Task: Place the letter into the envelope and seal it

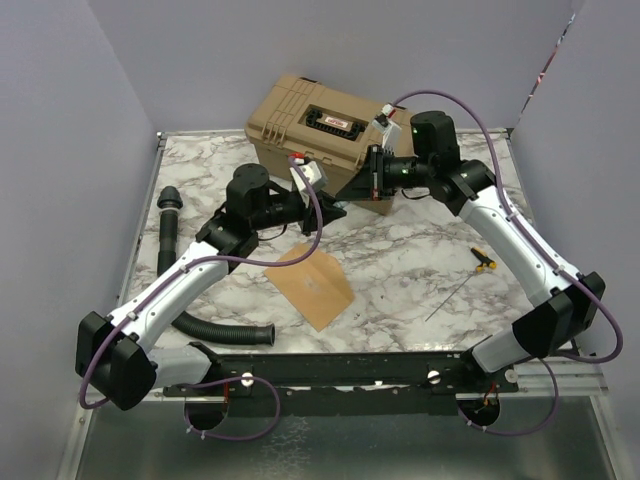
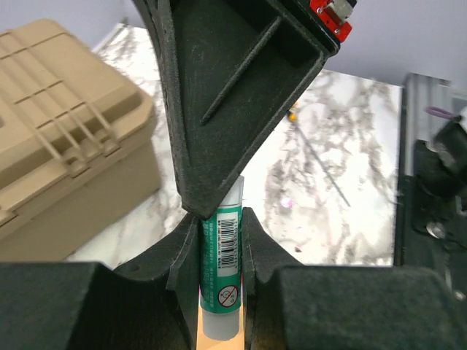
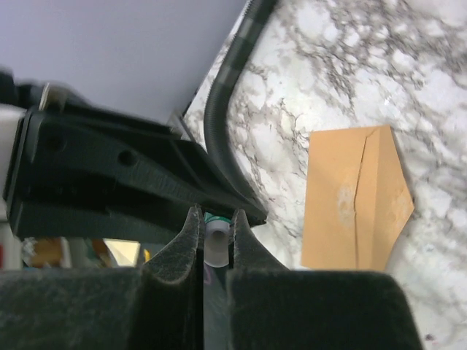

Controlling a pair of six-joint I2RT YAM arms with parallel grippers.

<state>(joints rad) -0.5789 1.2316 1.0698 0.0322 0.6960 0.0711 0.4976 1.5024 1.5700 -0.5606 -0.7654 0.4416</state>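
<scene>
The glue stick (image 2: 220,255) carries a green label with a black barcode (image 2: 228,244) on white, lines of small print too fine to read, and a red crossed-circle symbol (image 2: 226,295) lower down; its body below the label is pale and translucent. The left gripper (image 2: 219,233) is clamped narrowly on this stick, one finger on either side of the label; the right gripper (image 3: 215,226) meets it end-on, its two fingers drawn close and pinching the stick's white cap (image 3: 215,244). Both grippers hang above the marble-patterned table (image 1: 420,250), just in front of the tan hard case (image 1: 320,125); the case's lid is down, so its contents are hidden, and a dark plate with a red strip on the lid cannot be read. The envelope (image 1: 315,288) lies flat on the table nearer the arm bases, apart from both grippers; it is kraft-brown with a pointed flap along one long edge and a faint pale mark, with no legible words. Whether the flap is open or folded over cannot be told, and the letter cannot be made out apart from the envelope. A black corrugated hose (image 1: 170,260) curves along the left side; a yellow-handled screwdriver (image 1: 484,261) lies to the right.
</scene>
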